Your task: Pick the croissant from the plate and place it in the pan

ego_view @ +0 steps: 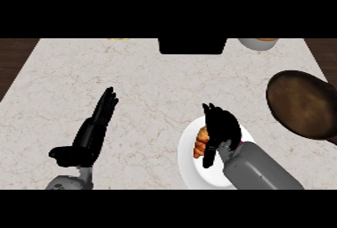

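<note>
Right hand (219, 129) curls over the croissant (201, 141) on the plate (191, 171), hiding most of it.

Golden-brown croissant (201, 142) on the white plate (191, 171), dark round pan (302, 104) well apart at the counter's right edge

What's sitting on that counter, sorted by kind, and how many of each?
Croissant: 1
White plate: 1
Brown pan: 1
Black box at the far edge: 1
Bowl, cut off at the far edge: 1
Yellow thing at the far edge: 1
Total: 6

Marble counter (151, 84) (plate (191, 171), pan (302, 104))
</note>
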Controlling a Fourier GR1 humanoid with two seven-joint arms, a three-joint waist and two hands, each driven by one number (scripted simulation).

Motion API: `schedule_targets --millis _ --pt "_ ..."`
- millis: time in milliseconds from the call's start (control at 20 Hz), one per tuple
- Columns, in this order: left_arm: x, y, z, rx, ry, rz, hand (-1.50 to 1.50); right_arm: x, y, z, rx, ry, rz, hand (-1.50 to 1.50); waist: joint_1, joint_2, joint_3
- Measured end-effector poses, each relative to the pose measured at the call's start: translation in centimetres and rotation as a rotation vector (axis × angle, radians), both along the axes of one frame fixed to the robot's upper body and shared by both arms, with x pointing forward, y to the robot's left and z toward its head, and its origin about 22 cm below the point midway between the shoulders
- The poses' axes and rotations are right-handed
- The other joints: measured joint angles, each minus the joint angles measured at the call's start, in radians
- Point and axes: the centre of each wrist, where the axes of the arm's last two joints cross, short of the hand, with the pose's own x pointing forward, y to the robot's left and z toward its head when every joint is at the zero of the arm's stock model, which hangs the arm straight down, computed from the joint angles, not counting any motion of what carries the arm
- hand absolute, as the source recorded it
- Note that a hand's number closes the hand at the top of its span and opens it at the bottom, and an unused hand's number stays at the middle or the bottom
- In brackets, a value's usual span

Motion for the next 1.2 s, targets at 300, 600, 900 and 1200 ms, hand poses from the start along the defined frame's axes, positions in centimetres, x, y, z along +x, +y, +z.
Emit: schedule_targets --millis 300,600,900,1200 --pt "-0.3 0.5 0.4 0.004 0.003 0.010 0.00 0.2 0.6 -1.5 -0.024 0.037 -0.014 -1.50 -0.006 -0.002 0.000" --pt "-0.8 0.5 -0.1 0.005 0.003 0.010 0.00 0.9 0.1 -1.9 -0.042 0.035 -0.044 -1.50 -0.008 -0.002 0.001" --pt "-1.1 -0.2 -0.3 -0.003 0.005 0.009 0.00 1.7 -0.2 -3.0 -0.036 0.032 -0.071 -1.50 -0.008 -0.002 0.001" --pt "-0.7 -0.1 0.1 -0.001 0.004 0.003 0.00 2.5 -1.4 -5.1 -0.058 0.062 -0.099 -1.50 -0.008 -0.002 0.001"
